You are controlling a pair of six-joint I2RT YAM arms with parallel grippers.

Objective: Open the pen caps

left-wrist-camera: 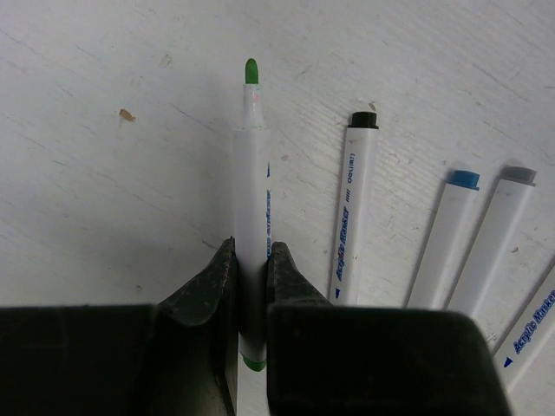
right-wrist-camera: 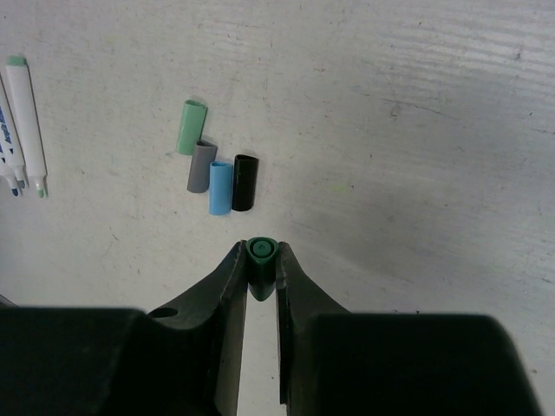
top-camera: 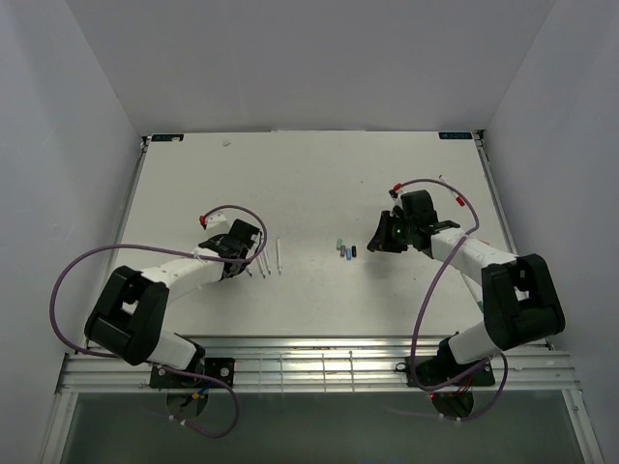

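Green cap (right-wrist-camera: 260,250) is off, clamped in right pincer (right-wrist-camera: 260,264); left pincer (left-wrist-camera: 252,260) clamps the pen (left-wrist-camera: 251,173); next, release beside loose caps (right-wrist-camera: 221,186).

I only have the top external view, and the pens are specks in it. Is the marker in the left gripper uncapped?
Observer: Yes. In the left wrist view the left gripper is shut on a white marker, and its green felt tip is bare.
Operator: What is the right gripper holding, if anything?
Observer: In the right wrist view the right gripper is shut on a dark green cap, pinched at the very ends of its fingers.
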